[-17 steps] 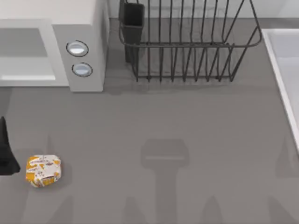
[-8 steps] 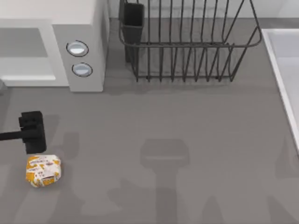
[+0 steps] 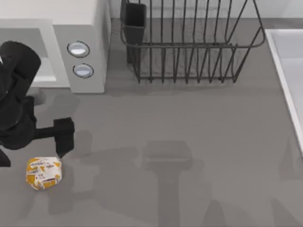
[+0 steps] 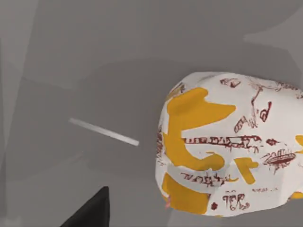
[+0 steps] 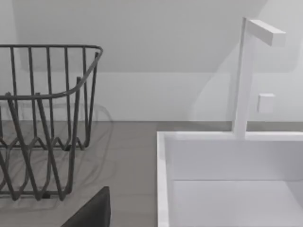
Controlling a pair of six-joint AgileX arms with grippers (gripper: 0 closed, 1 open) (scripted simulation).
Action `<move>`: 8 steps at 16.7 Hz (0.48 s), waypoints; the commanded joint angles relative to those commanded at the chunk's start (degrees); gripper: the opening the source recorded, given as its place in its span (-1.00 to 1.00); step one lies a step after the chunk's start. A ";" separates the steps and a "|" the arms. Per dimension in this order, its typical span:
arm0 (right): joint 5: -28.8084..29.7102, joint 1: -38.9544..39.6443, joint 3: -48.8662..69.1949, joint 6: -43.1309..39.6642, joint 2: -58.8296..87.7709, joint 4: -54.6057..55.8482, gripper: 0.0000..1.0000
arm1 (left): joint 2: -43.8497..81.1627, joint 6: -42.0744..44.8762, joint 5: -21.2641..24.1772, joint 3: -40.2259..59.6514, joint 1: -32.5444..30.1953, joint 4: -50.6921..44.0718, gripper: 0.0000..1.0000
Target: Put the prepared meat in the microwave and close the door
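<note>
1. Prepared meat lies on the bench near its left front, apart from everything.
2. Left hand hovers just beside and above it; finger state cannot be told.
3. Microwave sits at back left, cavity open.
4. Wire rack stands right of the microwave; sink at far right.

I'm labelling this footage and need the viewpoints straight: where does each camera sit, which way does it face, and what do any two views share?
Top view: above the table, looking down on the boxy white-grey microwave, dark wire rack and left arm's gripper.
Left wrist view: on the left arm, facing the small white-and-orange meat package.
Right wrist view: on the right arm, facing the white sink.
Shared: the package between top and left wrist; the rack between top and right wrist.
</note>
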 joint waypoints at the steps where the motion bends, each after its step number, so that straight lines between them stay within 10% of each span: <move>1: 0.00 0.00 0.00 0.00 0.00 0.00 1.00 | 1.87 -0.74 0.05 1.23 -0.21 -1.27 1.00; 8: 0.00 0.00 0.00 0.00 0.00 0.00 1.00 | 3.83 -1.48 0.13 2.31 -0.20 -2.40 1.00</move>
